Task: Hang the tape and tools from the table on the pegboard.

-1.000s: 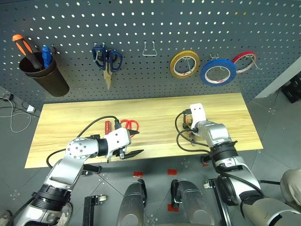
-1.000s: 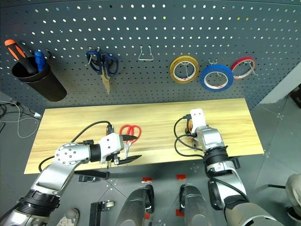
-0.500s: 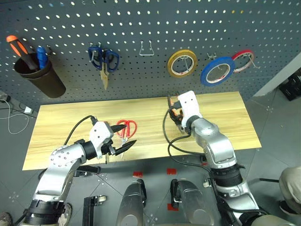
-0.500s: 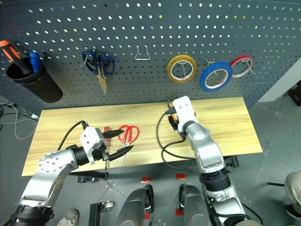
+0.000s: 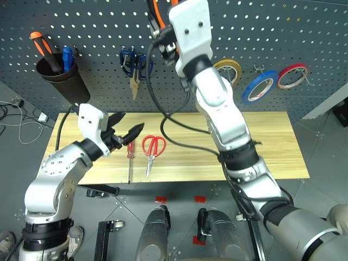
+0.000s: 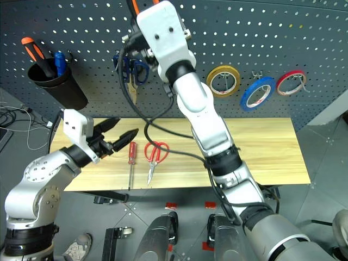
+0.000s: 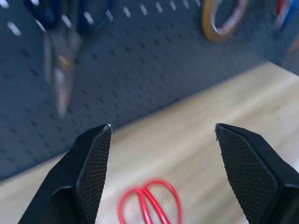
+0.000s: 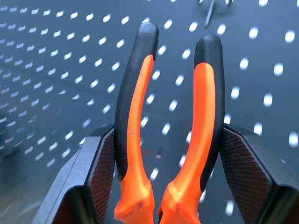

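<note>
My right gripper (image 8: 170, 140) is raised in front of the dark pegboard (image 5: 272, 32) and shut on the orange-and-black pliers (image 8: 135, 116), whose handles point at the board. My left gripper (image 5: 129, 124) hovers open and empty over the left part of the table (image 5: 261, 147). Just beside it lie the slim red-handled screwdriver (image 5: 129, 152) and the red scissors (image 5: 151, 149), flat on the wood. The blue tape (image 5: 260, 87) hangs on a hook at the right of the board.
A yellow roll (image 5: 231, 68) and a red roll (image 5: 293, 76) hang either side of the blue tape. Blue-handled scissors (image 5: 136, 65) hang left of my right arm. A dark cup (image 5: 62, 81) with an orange-and-black screwdriver is mounted far left. A metal hook (image 8: 210, 9) sits just above the pliers' handles.
My right arm has lifted the pliers from the table up to the pegboard. The left gripper has risen and turned level, still open. The camera view has shifted.
</note>
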Robot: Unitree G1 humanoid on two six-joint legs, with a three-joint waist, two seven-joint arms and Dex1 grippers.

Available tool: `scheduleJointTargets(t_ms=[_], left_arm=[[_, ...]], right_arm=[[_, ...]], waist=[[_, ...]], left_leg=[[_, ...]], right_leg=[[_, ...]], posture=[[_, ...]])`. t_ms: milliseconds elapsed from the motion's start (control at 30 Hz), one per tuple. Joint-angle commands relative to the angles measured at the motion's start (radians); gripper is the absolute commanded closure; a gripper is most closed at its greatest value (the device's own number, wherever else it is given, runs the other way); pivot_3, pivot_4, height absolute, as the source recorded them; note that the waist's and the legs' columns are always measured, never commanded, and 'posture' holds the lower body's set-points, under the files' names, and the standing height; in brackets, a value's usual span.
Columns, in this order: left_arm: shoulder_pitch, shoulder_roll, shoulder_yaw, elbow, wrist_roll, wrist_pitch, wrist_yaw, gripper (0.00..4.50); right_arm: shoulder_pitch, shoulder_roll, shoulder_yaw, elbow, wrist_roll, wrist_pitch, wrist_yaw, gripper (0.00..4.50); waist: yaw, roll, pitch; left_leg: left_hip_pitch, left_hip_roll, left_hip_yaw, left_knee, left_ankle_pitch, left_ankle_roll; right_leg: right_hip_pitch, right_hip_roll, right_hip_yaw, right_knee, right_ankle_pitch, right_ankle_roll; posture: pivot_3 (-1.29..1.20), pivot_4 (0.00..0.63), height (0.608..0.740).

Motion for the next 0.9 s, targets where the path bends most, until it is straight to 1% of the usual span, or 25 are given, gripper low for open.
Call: scheduleJointTargets(t_ms=[33, 133, 233, 367, 467, 600, 667, 767, 800, 833, 900], left_arm=[[-0.049, -0.003, -0.012, -0.008, -0.002, 0.02, 0.021, 0.75], [-0.091, -0.009, -0.04, 0.02, 0.014, 0.028, 0.024, 0.75], [-0.103, -0.007, -0.054, 0.036, 0.029, 0.021, 0.02, 0.75], [-0.111, 0.002, -0.061, 0.044, 0.032, 0.021, 0.007, 0.75], [-0.109, 0.003, -0.063, 0.053, 0.038, 0.014, -0.004, 0.75], [-0.092, -0.006, -0.069, 0.069, 0.064, -0.009, -0.003, 0.75], [-0.082, -0.015, -0.075, 0.073, 0.076, -0.021, -0.001, 0.75], [-0.071, -0.031, -0.085, 0.083, 0.095, -0.034, 0.009, 0.75], [-0.066, -0.035, -0.093, 0.086, 0.105, -0.036, 0.016, 0.75], [-0.06, -0.043, -0.101, 0.094, 0.115, -0.039, 0.022, 0.75], [-0.054, -0.057, -0.11, 0.11, 0.133, -0.036, 0.039, 0.75]], right_arm=[[-0.103, -0.007, -0.034, 0.133, -0.021, -0.174, -0.053, 1.49], [-0.166, -0.018, -0.044, 0.305, -0.035, -0.287, -0.092, 1.49], [-0.189, -0.018, -0.049, 0.421, -0.041, -0.366, -0.121, 1.49], [-0.206, -0.011, -0.063, 0.53, -0.041, -0.413, -0.152, 1.49], [-0.194, -0.011, -0.054, 0.602, -0.068, -0.455, -0.188, 1.49], [-0.163, -0.023, -0.047, 0.654, -0.102, -0.494, -0.231, 1.49], [-0.153, -0.022, -0.052, 0.665, -0.103, -0.483, -0.235, 1.49], [-0.134, -0.01, -0.064, 0.668, -0.086, -0.44, -0.216, 1.49], [-0.117, 0.001, -0.079, 0.659, -0.058, -0.42, -0.198, 1.49], [-0.089, 0.01, -0.093, 0.636, -0.023, -0.44, -0.167, 1.49], [-0.058, 0.015, -0.105, 0.602, -0.003, -0.408, -0.15, 0.78]], waist=[[0.0, 0.0, 0.0], [0.001, 0.0, 0.0], [-0.001, 0.0, 0.0], [0.001, 0.0, 0.003], [0.001, 0.0, 0.004], [0.002, 0.001, 0.005], [0.002, 0.001, 0.006], [0.002, 0.001, 0.006], [0.002, 0.001, 0.006], [0.002, 0.001, 0.006], [0.002, 0.001, 0.006]], left_leg=[[0.0, 0.0, 0.0, 0.0, 0.0, 0.0], [0.0, 0.0, 0.0, -0.001, 0.0, 0.0], [0.0, 0.0, 0.001, -0.001, 0.0, 0.0], [0.0, 0.001, 0.001, -0.001, 0.0, 0.0], [0.0, 0.001, 0.001, -0.001, 0.0, 0.0], [0.0, 0.001, 0.001, -0.001, 0.0, 0.0], [0.0, 0.001, 0.001, -0.001, 0.0, 0.0], [0.0, 0.001, 0.001, -0.001, 0.0, 0.0], [0.0, 0.001, 0.001, -0.001, 0.0, 0.0], [0.0, 0.001, 0.001, -0.001, 0.0, 0.0], [0.001, 0.001, 0.001, -0.001, 0.0, 0.0]], right_leg=[[0.0, 0.0, 0.0, 0.0, 0.0, 0.0], [0.0, 0.0, 0.0, 0.0, 0.0, 0.0], [0.0, 0.0, 0.0, -0.001, 0.0, -0.001], [-0.001, 0.0, 0.0, 0.0, -0.001, -0.002], [-0.001, 0.0, 0.0, 0.0, -0.001, -0.002], [-0.001, 0.0, 0.0, 0.0, -0.001, -0.002], [-0.001, 0.0, 0.0, 0.0, -0.001, -0.002], [-0.001, 0.0, 0.0, 0.0, -0.002, -0.002], [-0.001, 0.0, 0.001, 0.0, -0.002, -0.002], [-0.001, 0.0, 0.001, 0.0, -0.002, -0.002], [0.001, 0.0, 0.001, 0.0, -0.002, -0.002]], posture=[[0.11, 0.276, 0.74], [0.13, 0.287, 0.74], [0.14, 0.302, 0.74], [0.16, 0.326, 0.74], [0.17, 0.347, 0.74], [0.17, 0.359, 0.74], [0.16, 0.362, 0.74], [0.14, 0.362, 0.74], [0.14, 0.362, 0.74], [0.12, 0.359, 0.74], [0.11, 0.356, 0.74]])
